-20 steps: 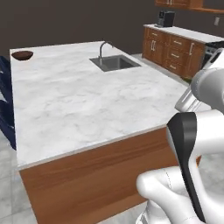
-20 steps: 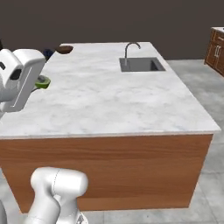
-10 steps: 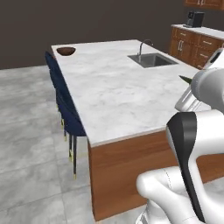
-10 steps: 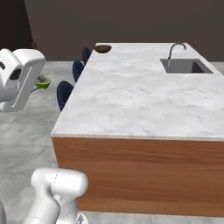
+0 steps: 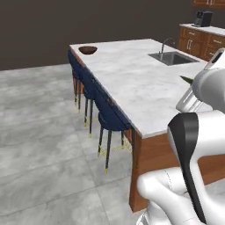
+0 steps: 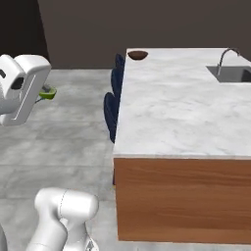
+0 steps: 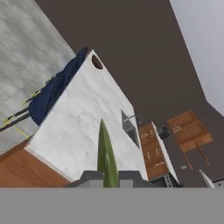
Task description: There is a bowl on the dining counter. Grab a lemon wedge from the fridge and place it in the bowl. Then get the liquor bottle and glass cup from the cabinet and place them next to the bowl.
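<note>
One thin green lemon wedge (image 7: 106, 153) sits pinched in the closed tool (image 7: 107, 175). Shallow dark-brown wooden bowl (image 5: 88, 49) rests at far corner of white marble bench (image 5: 132, 74), w/ blue stools (image 5: 103, 110) alongside.

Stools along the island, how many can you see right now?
3 blue stools in the left base view, in a row along the island's left side: near, middle, far. They overlap, so another could be hidden.

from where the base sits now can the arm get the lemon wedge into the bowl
Probably not yet. The bowl sits at the far corner of the dining counter, while the gripper, shut on the lemon wedge, hangs back near the close end. Nothing blocks the marble between them; the base likely needs to drive closer.
</note>
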Robot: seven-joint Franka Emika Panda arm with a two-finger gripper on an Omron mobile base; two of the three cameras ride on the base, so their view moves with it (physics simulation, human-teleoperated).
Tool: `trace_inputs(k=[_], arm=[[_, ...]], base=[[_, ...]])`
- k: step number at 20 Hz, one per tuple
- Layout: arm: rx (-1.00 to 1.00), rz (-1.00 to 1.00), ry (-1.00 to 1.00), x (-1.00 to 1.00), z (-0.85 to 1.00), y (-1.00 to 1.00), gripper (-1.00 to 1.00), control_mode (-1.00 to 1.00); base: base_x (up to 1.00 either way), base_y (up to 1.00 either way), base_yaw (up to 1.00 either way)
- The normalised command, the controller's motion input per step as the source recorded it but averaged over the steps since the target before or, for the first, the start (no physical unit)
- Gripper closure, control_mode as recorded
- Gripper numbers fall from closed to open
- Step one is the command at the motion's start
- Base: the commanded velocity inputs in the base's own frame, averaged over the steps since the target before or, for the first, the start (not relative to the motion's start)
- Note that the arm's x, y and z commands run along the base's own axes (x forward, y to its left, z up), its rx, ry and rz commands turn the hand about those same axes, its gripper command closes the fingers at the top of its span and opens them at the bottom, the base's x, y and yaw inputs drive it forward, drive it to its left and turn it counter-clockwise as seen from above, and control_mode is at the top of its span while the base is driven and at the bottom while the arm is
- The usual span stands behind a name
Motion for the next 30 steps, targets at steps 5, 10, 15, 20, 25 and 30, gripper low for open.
trace_inputs(k=[5,10,15,20,25,30], arm=[[0.00,0.00,0.00,0.00,0.00,0.00,1.00,1.00],[0.00,0.00,0.00,0.00,0.00,0.00,1.00,1.00],[0.00,0.00,0.00,0.00,0.00,0.00,1.00,1.00],[0.00,0.00,0.00,0.00,0.00,0.00,1.00,1.00],[0.00,0.00,0.00,0.00,0.00,0.00,1.00,1.00],[0.00,0.00,0.00,0.00,0.00,0.00,1.00,1.00]], base=[[0.48,1.00,-0.39],[0.64,1.00,-0.50],[0.61,1.00,-0.50],[0.52,1.00,-0.48],[0.41,1.00,-0.48],[0.28,1.00,-0.45]])
